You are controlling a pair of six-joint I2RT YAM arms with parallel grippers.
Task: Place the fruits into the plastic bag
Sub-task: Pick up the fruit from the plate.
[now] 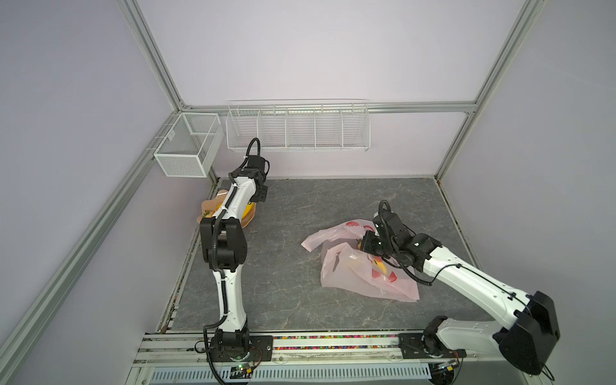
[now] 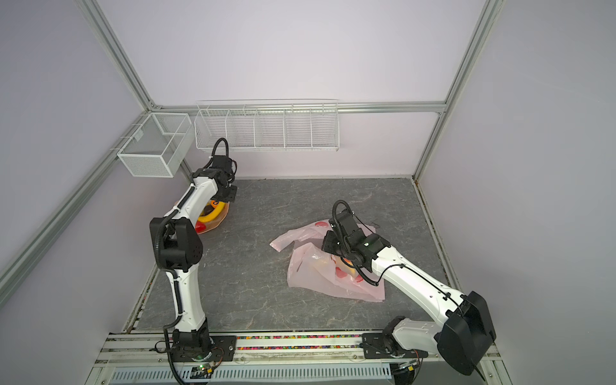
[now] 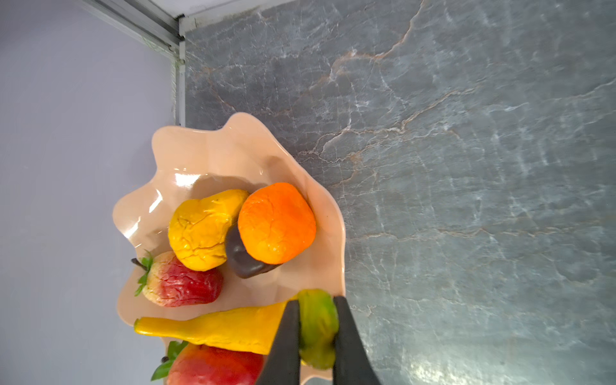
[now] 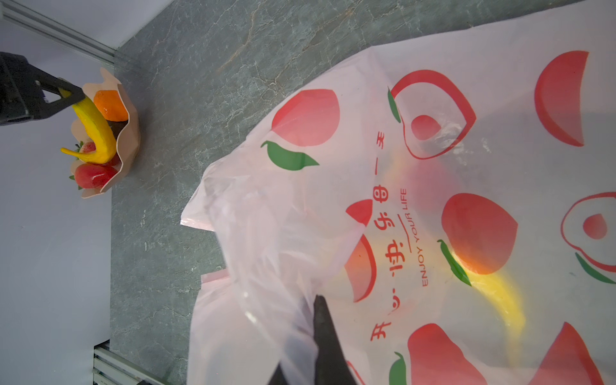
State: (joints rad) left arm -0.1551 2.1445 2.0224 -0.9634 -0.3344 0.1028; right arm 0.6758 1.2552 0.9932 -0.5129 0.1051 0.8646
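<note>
Left wrist view shows the left hand [image 3: 316,300] clamped on the green stem end of a banana [image 3: 233,328]. The yellow body of the banana lies across the rim of the peach dish [image 3: 206,150]. In the dish there are also a pear [image 3: 200,230], an orange [image 3: 276,221], a dark brown piece [image 3: 241,260] between them, and two strawberries [image 3: 183,283].

The fruits look wrinkled and dented, so I judge them soft and light. A grip at the thin end will probably let the banana hang and swing, but a steady squeeze should hold it.

The dish stands in the far left corner, close to the wall [image 3: 66,166] and the frame post [image 3: 180,83]. Room for lifting is therefore only upward and to the right. Between the dish and the bag the surface [image 3: 466,166] is bare, which gives a free way for carrying.

To the right lies the plastic bag [image 4: 366,166], thin, limp and crumpled. A second banana [image 4: 500,300] shows yellow through its film. The right hand [image 4: 316,300] is closed on a fold of this film, as far as I can judge near the mouth. I cannot tell how wide the mouth stands. The film probably collapses easily, so the banana should enter slowly and tip first. The right arm [image 1: 466,280] reaches over the bag, so the approach is best from the left side.
</note>
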